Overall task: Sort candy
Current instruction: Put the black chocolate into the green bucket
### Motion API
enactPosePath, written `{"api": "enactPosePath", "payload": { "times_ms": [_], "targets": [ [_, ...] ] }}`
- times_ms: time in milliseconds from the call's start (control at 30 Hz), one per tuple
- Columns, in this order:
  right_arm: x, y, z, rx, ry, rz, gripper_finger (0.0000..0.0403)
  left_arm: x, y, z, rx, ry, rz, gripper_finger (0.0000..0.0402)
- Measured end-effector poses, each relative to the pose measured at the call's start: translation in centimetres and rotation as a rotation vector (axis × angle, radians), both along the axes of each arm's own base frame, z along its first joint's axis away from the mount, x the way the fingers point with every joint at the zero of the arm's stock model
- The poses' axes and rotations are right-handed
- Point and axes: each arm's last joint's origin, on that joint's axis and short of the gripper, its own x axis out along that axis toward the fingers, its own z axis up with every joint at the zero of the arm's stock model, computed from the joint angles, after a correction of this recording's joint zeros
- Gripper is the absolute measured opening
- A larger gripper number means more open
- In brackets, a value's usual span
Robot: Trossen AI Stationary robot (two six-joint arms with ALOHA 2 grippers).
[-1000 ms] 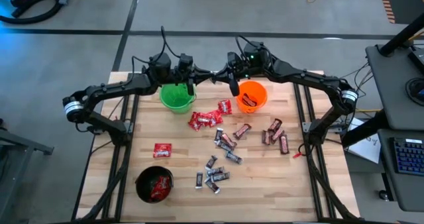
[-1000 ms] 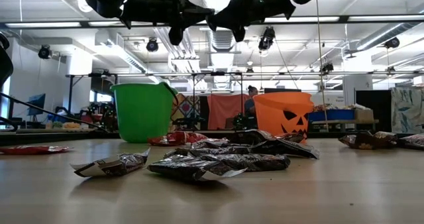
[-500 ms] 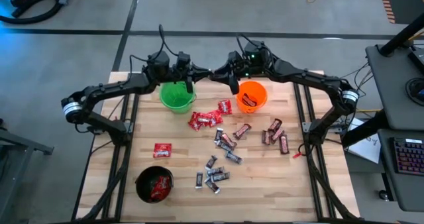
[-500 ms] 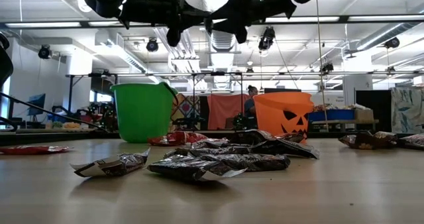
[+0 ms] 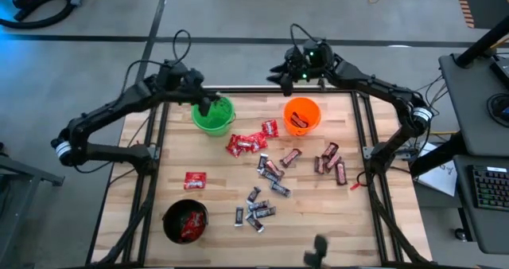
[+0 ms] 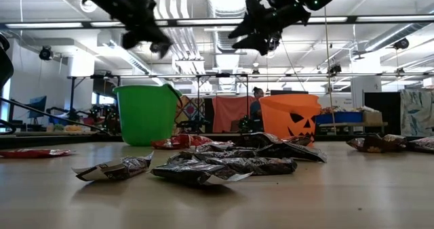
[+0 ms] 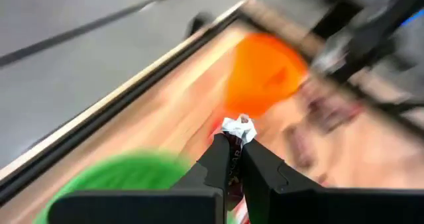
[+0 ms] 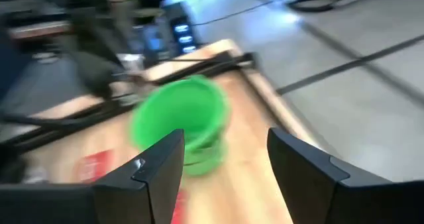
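My left gripper hangs above the left rim of the green bucket, shut on one small dark-wrapped candy. My right gripper stands open and holds nothing, high over the table's far edge, left of the orange bucket. In the low view both grippers are well above the buckets. Loose candy lies on the table: red packets, brown-red bars and black-silver bars. My left gripper pinches the candy between its two fingers. The wrapper's crimped whitish end sticks out past the fingertips. The candy is lifted clear of the table, above the green bucket.
A black bucket with red packets inside stands at the near left. A single red packet lies above it. The buckets' rims rise near the far edge, and bare wood shows along the near right part of the table.
The two grippers met between the green and orange buckets and have parted. My left gripper has swung toward the table's left, over the green bucket, still shut. My right gripper has opened and drawn back up toward the far edge.
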Motion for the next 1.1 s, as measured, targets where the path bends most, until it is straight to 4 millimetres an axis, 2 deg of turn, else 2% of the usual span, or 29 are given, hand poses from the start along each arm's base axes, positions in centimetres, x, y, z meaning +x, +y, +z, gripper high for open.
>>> {"api": "enactPosePath", "payload": {
  "times_ms": [133, 267, 433, 767, 933, 1100],
  "targets": [
    [-1.5, -2.2, 0.1, -0.156, 0.055, -0.176, 0.021, -1.3, -0.7, 0.0, -0.011, 0.132, 0.048, 0.0004],
    [-2.8, -3.9, 0.6, -0.292, 0.071, -0.273, 0.021, -0.8, -0.3, 0.2, 0.009, 0.095, 0.062, 0.0004],
    [-3.9, -5.1, 1.2, -0.323, 0.018, -0.329, 0.021, 0.2, 0.5, -1.1, -0.07, 0.135, 0.102, 0.0004],
    [-4.0, -5.4, 1.7, -0.362, -0.018, -0.339, 0.0209, 2.0, 2.0, -4.7, -0.18, 0.307, 0.119, 0.0004],
    [-4.0, -5.4, 1.7, -0.355, -0.019, -0.342, 0.0209, 2.7, 2.5, -5.8, -0.205, 0.346, 0.131, 0.0005],
    [-4.0, -5.4, 1.9, -0.319, -0.037, -0.336, 0.0209, 3.0, 2.8, -6.3, -0.232, 0.354, 0.152, 0.003]
  ]
}}
